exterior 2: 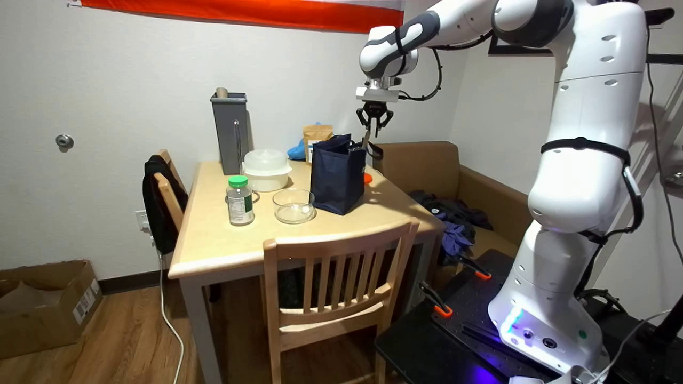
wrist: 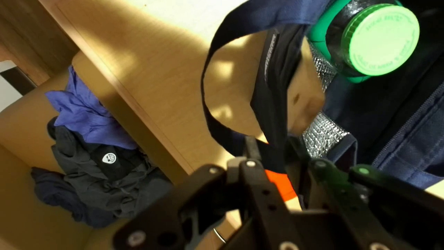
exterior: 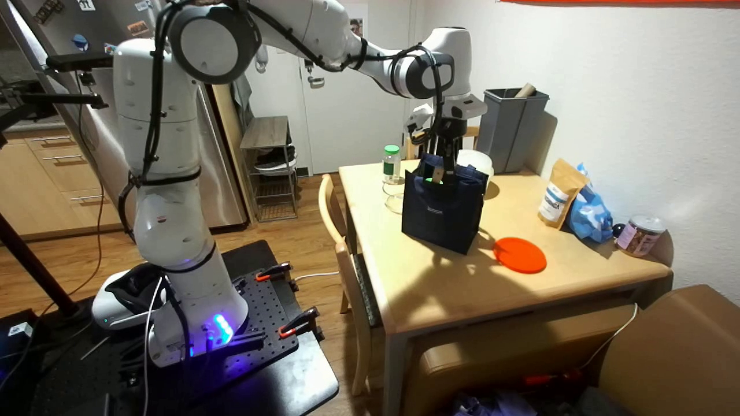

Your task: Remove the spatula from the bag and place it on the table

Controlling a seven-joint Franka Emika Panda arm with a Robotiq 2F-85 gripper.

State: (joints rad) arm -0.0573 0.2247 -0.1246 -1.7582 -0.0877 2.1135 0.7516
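the bag [exterior: 442, 216], dk navy fabric, stands upright on the counter [exterior: 514, 208], top open. the spatula [wrist: 307, 100] is in it: only its wooden handle pokes up past the rim, the rest hidden. the hand [wrist: 274, 147] points down just above the bag's rim, fingers part-spread w/ a gap btwn the tips. that handle is just beside one fingertip; can't tell if touching. a strap loop [wrist: 256, 17] runs past the tips in the wrist view. also in the bag: a green-capped bottle [wrist: 383, 40]. nearby on the counter: glass bowl [exterior 2: 293, 212], green-lidded jar [exterior 2: 240, 202], white lidded container [exterior 2: 267, 173] & flat orange disc [exterior: 520, 255]. along the wall: tall grey bin [exterior: 509, 138] w/ a cardboard tube [exterior: 526, 90] in it, brown pouch [exterior: 558, 196], blue plastic bundle [exterior: 589, 211], pink-label jar [exterior: 640, 236]. a wooden chair [exterior 2: 341, 240] stands at the counter's side; clothes [wrist: 90, 166] lie heaped on the brown couch [exterior 2: 419, 165] beyond the counter's edge.
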